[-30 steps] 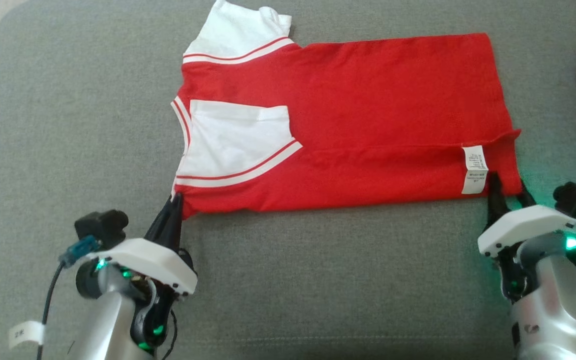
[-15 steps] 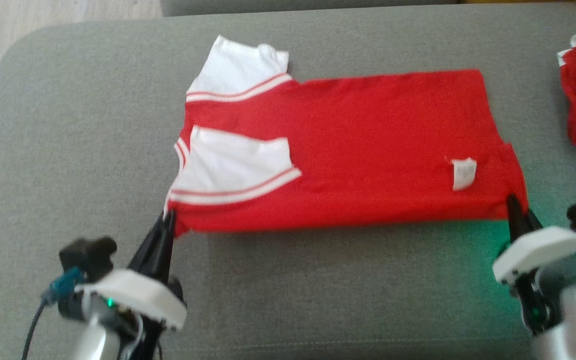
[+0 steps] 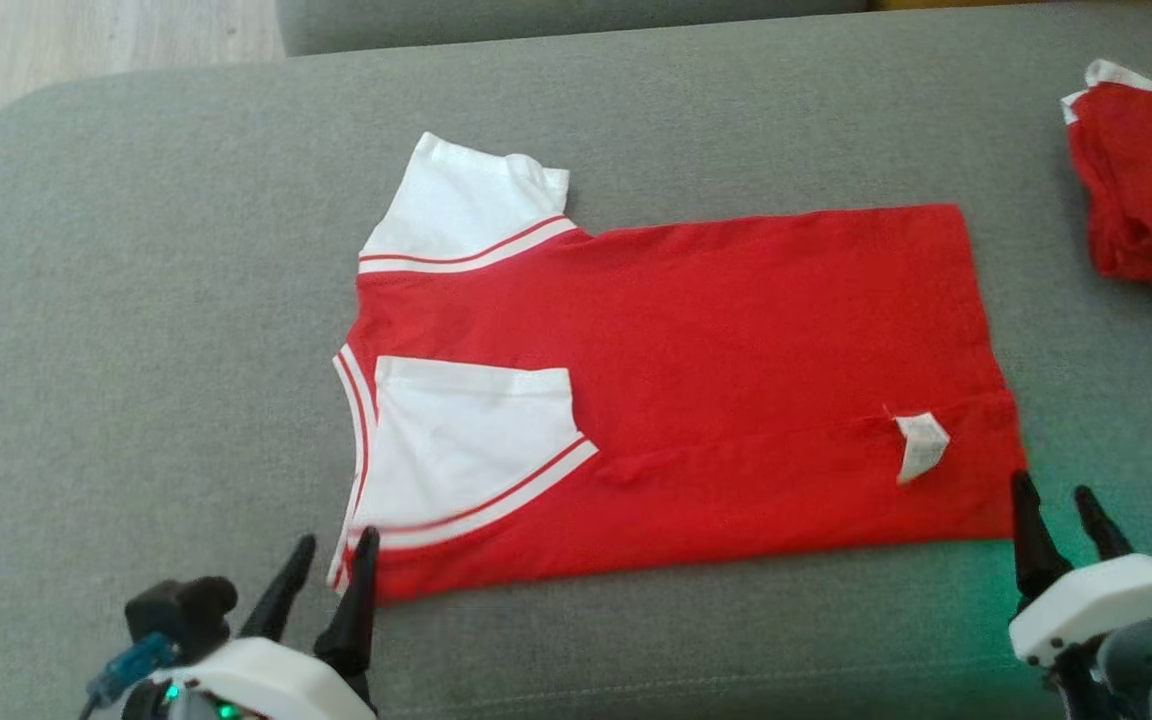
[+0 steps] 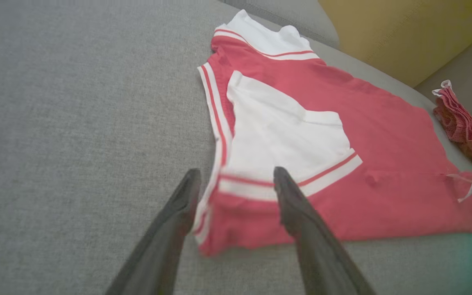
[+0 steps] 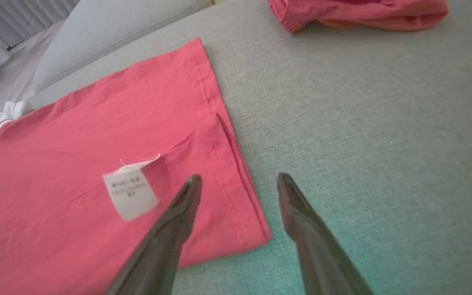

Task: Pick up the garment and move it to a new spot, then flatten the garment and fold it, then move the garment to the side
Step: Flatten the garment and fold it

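The garment (image 3: 716, 370) is a red shirt with white sleeves and striped trim. It lies flat on the grey cushion (image 3: 136, 350), its near long edge folded over, and a white care label (image 3: 921, 446) sits near the right hem. My left gripper (image 3: 334, 565) stands open at the near-left corner of the garment (image 4: 314, 135), and in the left wrist view (image 4: 236, 180) its spread fingers hold nothing. My right gripper (image 3: 1056, 505) is open just past the near-right corner of the garment (image 5: 109, 143). In the right wrist view (image 5: 238, 182) the hem corner lies between its fingers, free of them.
A second red garment (image 3: 1146, 190) lies crumpled at the cushion's far right, also seen as a red bundle (image 4: 463, 125) and a red heap (image 5: 355, 12). Wooden floor (image 3: 86, 40) shows past the cushion's far-left edge. A yellow cushion (image 4: 404, 28) stands behind.
Both grippers have opened and let go of the garment's near corners, and the near edge now lies flat on the cushion. The head camera has tilted, so the scene sits lower in view.
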Motion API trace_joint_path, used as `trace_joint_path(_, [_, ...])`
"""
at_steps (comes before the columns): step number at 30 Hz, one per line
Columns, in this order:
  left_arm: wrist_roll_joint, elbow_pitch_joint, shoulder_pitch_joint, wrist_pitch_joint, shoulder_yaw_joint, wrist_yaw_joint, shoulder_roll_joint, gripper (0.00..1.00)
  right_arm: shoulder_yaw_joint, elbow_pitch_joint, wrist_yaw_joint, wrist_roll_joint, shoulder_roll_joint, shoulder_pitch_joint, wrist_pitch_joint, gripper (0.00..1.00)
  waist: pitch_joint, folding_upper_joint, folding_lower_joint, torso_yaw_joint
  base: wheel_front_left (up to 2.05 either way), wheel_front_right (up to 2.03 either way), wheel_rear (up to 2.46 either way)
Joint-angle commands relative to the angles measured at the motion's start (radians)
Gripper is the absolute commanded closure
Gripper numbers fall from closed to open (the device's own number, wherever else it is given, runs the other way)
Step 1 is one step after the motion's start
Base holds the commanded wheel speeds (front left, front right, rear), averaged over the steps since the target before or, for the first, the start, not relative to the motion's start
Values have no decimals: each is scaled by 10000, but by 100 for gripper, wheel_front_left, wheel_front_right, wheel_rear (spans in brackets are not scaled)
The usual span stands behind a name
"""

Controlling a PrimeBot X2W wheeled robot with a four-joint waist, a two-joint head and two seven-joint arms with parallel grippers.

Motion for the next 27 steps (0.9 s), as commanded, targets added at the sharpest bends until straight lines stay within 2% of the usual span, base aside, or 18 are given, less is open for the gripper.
trace_joint_path(1, [83,-431,-350,-111,413,62,151,0,142,-458,65,-97,-102,-56,-171,0,-17,0,0,-66,0,0,0])
trace_joint_path(7, [353,-651,-1390,222,709,20,854,0,156,-1088,65,-386,-102,-318,-476,0,261,0,0,-360,0,0,0])
trace_joint_path(14, [687,-331,-4186,1047,882,-485,1914,0,1258,-1633,65,-637,-102,-1605,-1119,0,1298,0,0,-916,0,0,0])
trace_joint_path(21, [728,709,-7457,2823,488,-1217,2934,0,2193,-1552,65,-971,-102,-3163,-1256,0,2679,0,0,-1362,0,0,0])
trace_joint_path(27, [506,1763,-9848,4676,-79,-1458,3455,0,2844,-1304,65,-1158,-103,-4260,-1336,0,3592,0,0,-1740,0,0,0])
